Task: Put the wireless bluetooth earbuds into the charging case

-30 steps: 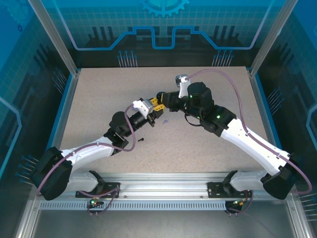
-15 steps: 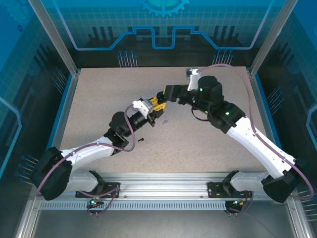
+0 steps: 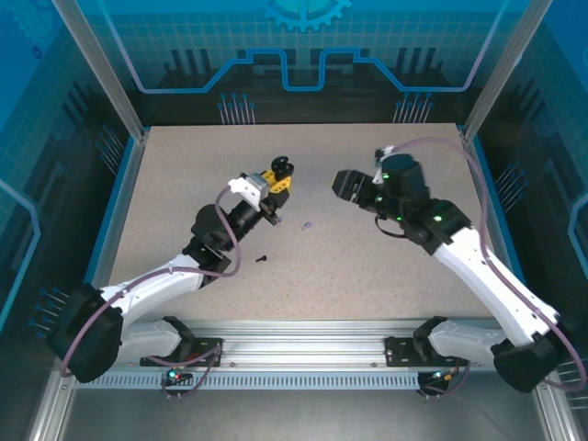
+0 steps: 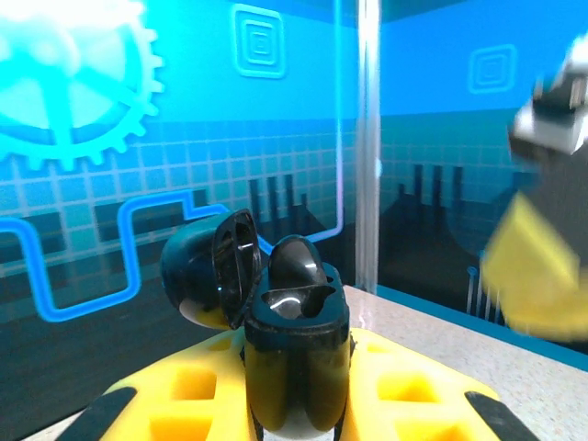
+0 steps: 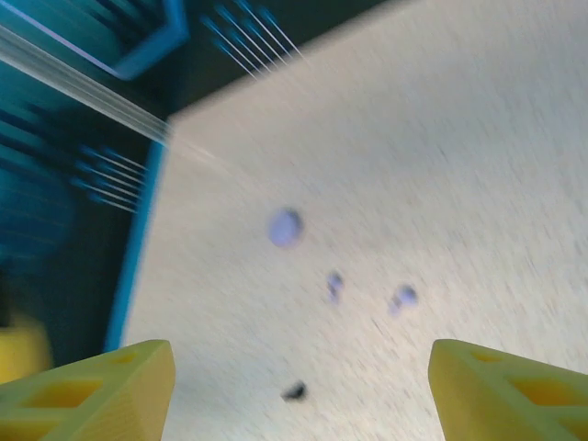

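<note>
Black charging case (image 4: 294, 363), lid (image 4: 216, 271) flipped open, stood upright, pinched by the left fingers (image 3: 274, 180) and held above the speckled surface (image 3: 184, 184) near its middle. A glossy black dome, prob. a seated earbud (image 4: 296, 262), poked above the case rim. Whether the 2nd socket was empty couldn't be told from the left wrist view.

Right fingers (image 3: 342, 184) were spread wide w/ nothing btwn them, hanging well apart from the case, off to its right. On the surface btwn the two arms lay a tiny lilac earbud (image 3: 306, 223). Closer to the left arm lay a loose black earbud (image 3: 262, 259). The right wrist view was badly blurred, w/ a few lilac specks and one dark speck, shapes unclear.

Step in hand, as a judgement: one black bud looked to be in, and the empty right fingers were btwn deliveries, due to fetch the next. The matching piece for this black case would be the loose black earbud. The next move calls for lowering the right fingers over it, closing gently on so small and slippery a part, then lining its stem up w/ the free socket. Meanwhile the left fingers need to hold the case steady, lid open.
</note>
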You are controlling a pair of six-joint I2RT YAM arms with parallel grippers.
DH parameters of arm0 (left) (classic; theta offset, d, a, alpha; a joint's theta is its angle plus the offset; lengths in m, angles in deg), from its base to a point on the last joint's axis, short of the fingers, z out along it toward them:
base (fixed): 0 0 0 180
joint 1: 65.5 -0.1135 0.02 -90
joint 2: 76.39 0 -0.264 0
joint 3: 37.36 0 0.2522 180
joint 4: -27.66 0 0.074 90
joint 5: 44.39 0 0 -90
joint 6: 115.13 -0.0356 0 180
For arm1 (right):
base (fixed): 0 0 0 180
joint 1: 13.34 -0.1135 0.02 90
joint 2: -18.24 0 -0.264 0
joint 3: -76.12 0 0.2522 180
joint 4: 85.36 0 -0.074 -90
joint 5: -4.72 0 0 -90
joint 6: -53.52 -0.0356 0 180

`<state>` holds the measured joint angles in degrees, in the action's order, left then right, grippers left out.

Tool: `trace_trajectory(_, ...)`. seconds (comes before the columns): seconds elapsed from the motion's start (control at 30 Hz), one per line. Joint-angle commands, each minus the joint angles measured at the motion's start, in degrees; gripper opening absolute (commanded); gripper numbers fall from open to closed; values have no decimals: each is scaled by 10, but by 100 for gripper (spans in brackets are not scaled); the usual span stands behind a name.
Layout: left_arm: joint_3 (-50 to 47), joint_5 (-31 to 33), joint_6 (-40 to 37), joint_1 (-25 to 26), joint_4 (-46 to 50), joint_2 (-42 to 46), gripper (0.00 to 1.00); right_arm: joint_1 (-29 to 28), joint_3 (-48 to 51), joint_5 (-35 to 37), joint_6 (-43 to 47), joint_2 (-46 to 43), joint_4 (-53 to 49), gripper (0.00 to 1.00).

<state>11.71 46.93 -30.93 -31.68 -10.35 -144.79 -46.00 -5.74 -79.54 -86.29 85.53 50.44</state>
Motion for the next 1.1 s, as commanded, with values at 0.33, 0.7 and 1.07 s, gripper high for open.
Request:
trace_trajectory(0.33, 23, 73, 95, -79, 68, 38, 0, -170, -81, 26, -149, 305, -44, 66)
trace_trajectory(0.7, 26, 98, 116, -109, 82, 51, 0, -207, -287, 54, -122, 531, -165, 70)
trace_trajectory(1.07, 15, 98, 156, -146, 77, 68, 0, -250, -372, 82, -130, 619, -217, 73)
